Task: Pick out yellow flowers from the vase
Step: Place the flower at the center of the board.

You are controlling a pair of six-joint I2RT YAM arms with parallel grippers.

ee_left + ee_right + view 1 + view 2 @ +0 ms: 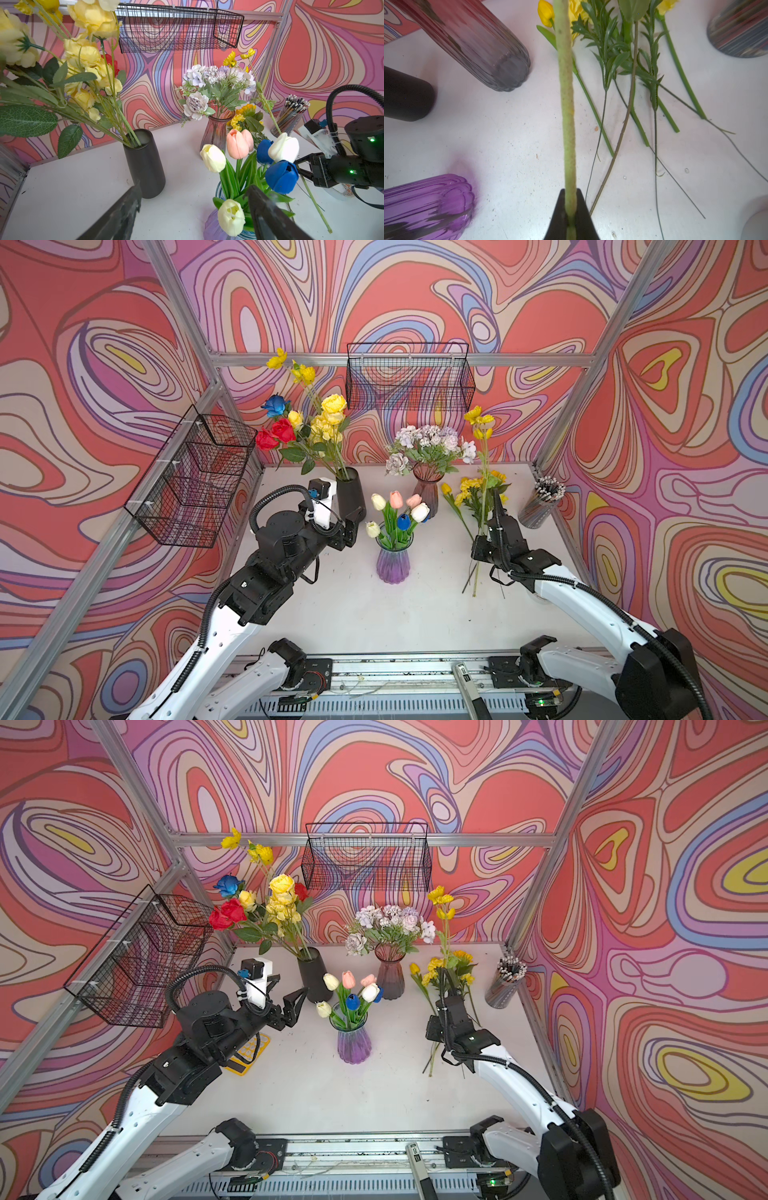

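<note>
Yellow roses stand in the black vase in both top views, while several yellow flowers already lie on the surface. Left wrist: left claw gapes empty near that vase. Right wrist: right claw pinches 1 green stem beside the pile; more picking is left.

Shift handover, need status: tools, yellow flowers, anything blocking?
Left tool open, near black vase. Right tool shut on yellow flower stem, beside picked pile. Yellow roses left in vase, red roses crowding.
</note>
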